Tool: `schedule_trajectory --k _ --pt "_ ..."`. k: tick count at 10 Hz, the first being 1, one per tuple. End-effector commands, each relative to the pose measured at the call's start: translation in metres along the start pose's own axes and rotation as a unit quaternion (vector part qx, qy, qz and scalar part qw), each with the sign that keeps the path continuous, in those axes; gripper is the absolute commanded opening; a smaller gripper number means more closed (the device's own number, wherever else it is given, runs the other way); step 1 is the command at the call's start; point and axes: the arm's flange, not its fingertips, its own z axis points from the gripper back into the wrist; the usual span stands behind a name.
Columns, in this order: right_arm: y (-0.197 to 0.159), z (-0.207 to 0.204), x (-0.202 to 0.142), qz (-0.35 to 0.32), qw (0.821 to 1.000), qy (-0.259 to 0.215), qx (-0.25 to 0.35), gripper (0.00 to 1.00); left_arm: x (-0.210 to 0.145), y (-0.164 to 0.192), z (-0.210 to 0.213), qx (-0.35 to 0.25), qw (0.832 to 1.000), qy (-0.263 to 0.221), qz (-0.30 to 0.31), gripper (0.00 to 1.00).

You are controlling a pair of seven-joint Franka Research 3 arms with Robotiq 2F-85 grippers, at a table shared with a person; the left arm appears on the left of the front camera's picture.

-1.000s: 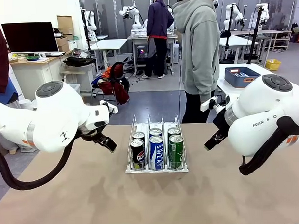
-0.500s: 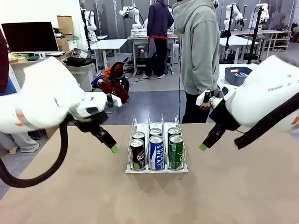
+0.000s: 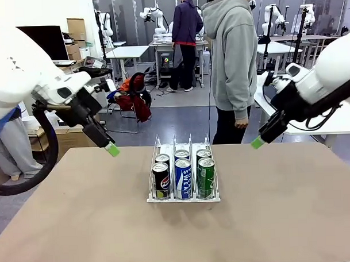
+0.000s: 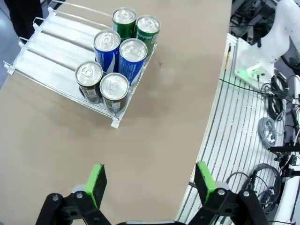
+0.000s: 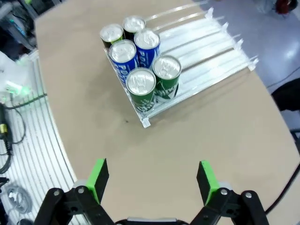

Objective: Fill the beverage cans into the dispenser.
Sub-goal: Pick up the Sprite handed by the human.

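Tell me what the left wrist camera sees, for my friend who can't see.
Six beverage cans, pairs of green, blue and black, stand in the three-lane dispenser on a table. The left gripper hangs open over the table, holding nothing.

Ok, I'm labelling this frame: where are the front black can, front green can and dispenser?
front black can (image 3: 160, 178), front view, middle of its side.
front green can (image 3: 206, 176), front view, middle of its side.
dispenser (image 3: 183, 199), front view, low front lip.
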Motion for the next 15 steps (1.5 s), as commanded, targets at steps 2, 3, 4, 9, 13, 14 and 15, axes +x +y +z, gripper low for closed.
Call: schedule_trajectory --k 2,3,4,9,13,14,15 --pt "-0.025 0.012 -0.011 -0.019 0.999 -0.039 0.007 1.00 -0.005 0.014 -0.001 -0.002 0.999 -0.034 0.020 1.00" --pt "-0.010 0.010 -0.004 -0.005 1.000 -0.016 0.008 1.00 -0.002 0.007 0.006 -0.003 1.000 -0.009 0.006 1.00" --pt "-0.010 0.010 -0.004 -0.005 1.000 -0.016 0.008 1.00 -0.002 0.007 0.006 -0.003 1.000 -0.009 0.006 1.00" --pt "-0.010 0.029 0.010 -0.005 0.999 -0.048 0.024 1.00 0.013 -0.003 0.032 -0.118 0.993 0.021 -0.004 1.00" --pt "-0.026 0.109 0.046 -0.021 0.995 -0.086 0.033 1.00 0.046 -0.014 0.086 -0.159 0.986 -0.041 -0.031 1.00" --pt "-0.023 0.126 0.052 -0.022 0.995 -0.093 0.006 1.00 0.051 -0.017 0.097 -0.123 0.989 -0.078 -0.032 1.00" --pt "-0.017 0.143 0.060 -0.020 0.995 -0.095 -0.009 1.00 0.051 -0.022 0.113 -0.106 0.988 -0.104 -0.040 1.00"
